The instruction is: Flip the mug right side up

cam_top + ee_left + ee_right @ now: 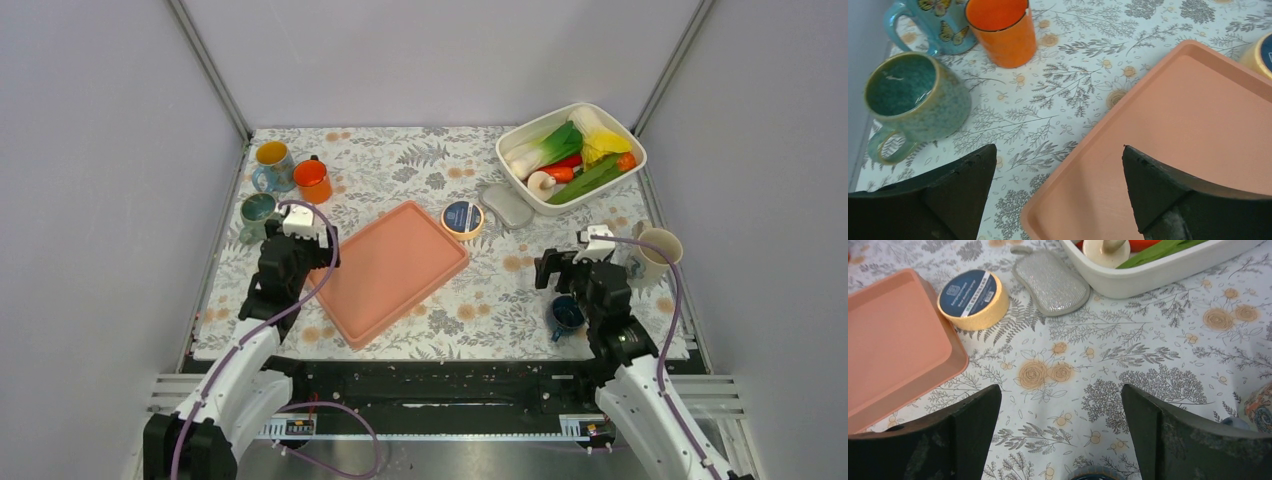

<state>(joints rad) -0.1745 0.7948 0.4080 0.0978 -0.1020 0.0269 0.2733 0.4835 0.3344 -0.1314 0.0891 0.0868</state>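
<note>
left end effector [1058,160]: open, jaws wide apart, holding nothing; hovers over the near-left corner of the tray and the bare surface beside it
right end effector [1060,407]: open, jaws wide, nothing between them; well above the floral surface, right of the tray
dark blue mug [567,314]: task mug; on the surface at front right, just beside the right arm's wrist; blue inside faces the top camera, handle on its near side; right wrist view catches only a sliver of dark rim at the bottom edge; cannot tell if it is fully upright
surface [430,160]: floral-print cloth, grey and orange pattern
tray [390,270]: pink, rectangular, set at an angle in the middle
tape roll [462,218]: yellow with a dark blue label, lying flat, just beside the tray's far-right corner
sponge [508,205]: grey, flat, between tape roll and bin
bin [636,150]: white, far right, holds toy vegetables: leek, corn, carrot, cucumber, mushroom
green mug [915,100]: speckled teal-green, upright, handle toward the camera, left of the tray
orange cup [1003,32]: upright, beyond the green mug
butterfly mug [943,22]: blue with butterflies, touching or just beside the orange cup, far left
cream mug [660,250]: right edge of the surface, opening visible from above, near the right arm
</note>
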